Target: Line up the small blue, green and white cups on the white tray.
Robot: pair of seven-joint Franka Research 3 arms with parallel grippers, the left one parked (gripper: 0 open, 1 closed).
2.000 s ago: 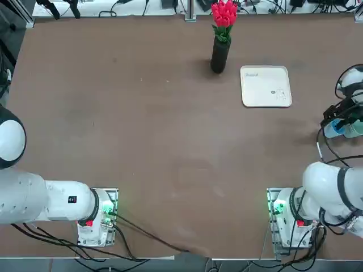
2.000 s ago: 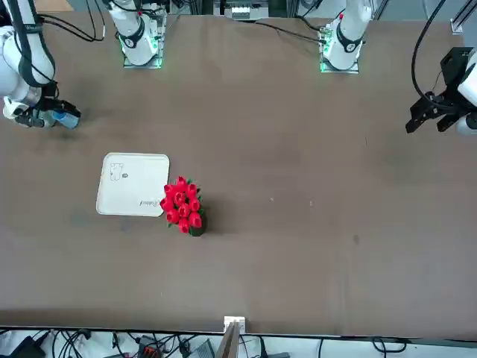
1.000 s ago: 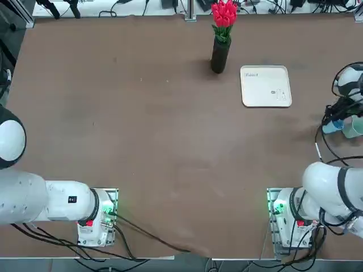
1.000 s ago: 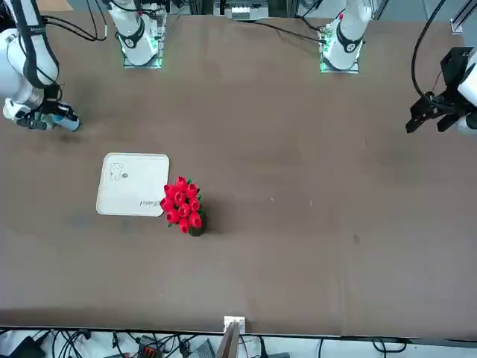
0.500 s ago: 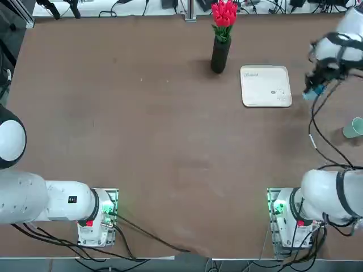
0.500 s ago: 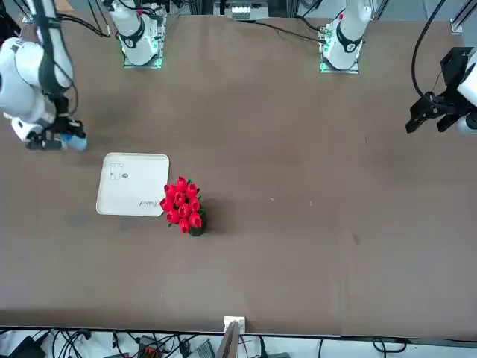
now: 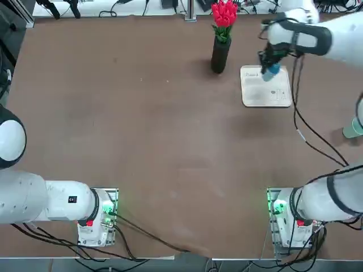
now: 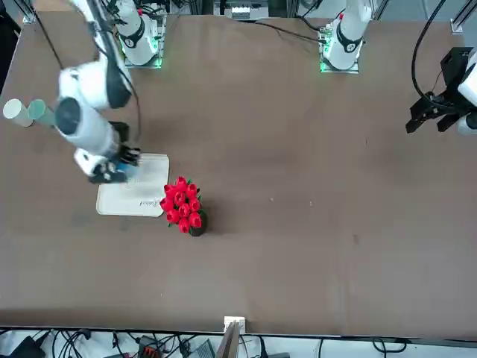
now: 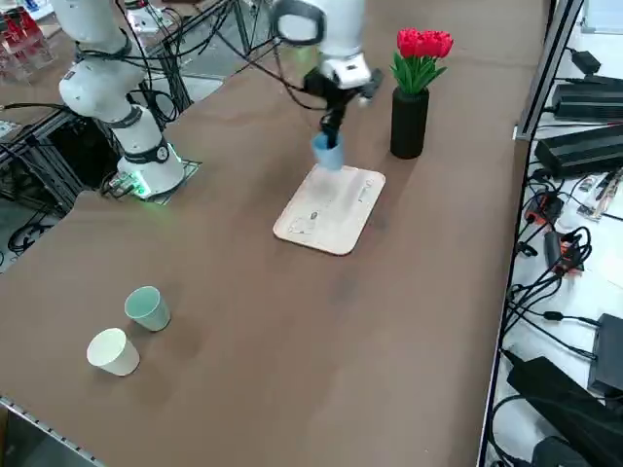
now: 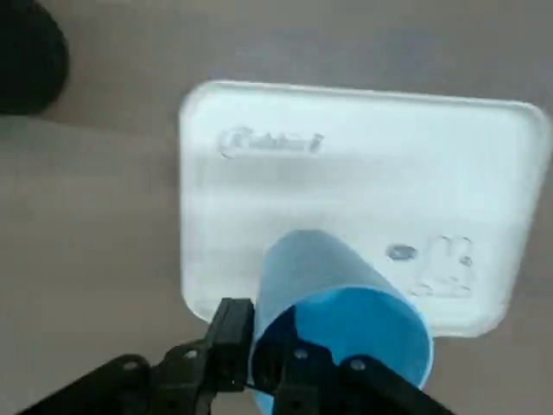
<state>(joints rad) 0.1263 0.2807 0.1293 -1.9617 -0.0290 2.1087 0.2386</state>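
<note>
Nearest, out by the right edge of the worktop: green cup (image 9: 147,307) and white cup (image 9: 112,351), just beside each other, well apart from the white tray (image 9: 331,209) and from the arm, neither one gripped. Further in, right of centre: the tray itself, flat on the worktop, face bare apart from faint grey marks, no cup resting on it as far as can be seen. Over the tray's far part: right tool (image 9: 329,131), pointing down, clamped tight on the blue cup (image 9: 327,153), pinching its wall near the rim, with the cup's body hanging below the fingers. Seen from the right side, apparently hanging clear above the tray's face rather than standing on it; contact not certain from any view. Beyond and to the left, just off the tray's far-left corner: dark vase (image 7: 220,54) with red flowers, upright, no part of the job but close to the arm's working space. Judged on that: first of three cups lifted and brought over the tray, not yet set down or released, so no placement finished so far. Left to do: lower and let go of the blue cup, leaving room on the tray for two more, then fetch green and white from the near right edge and stand them in a row beside it. Roughly early in the task, with one carry close to done.
</note>
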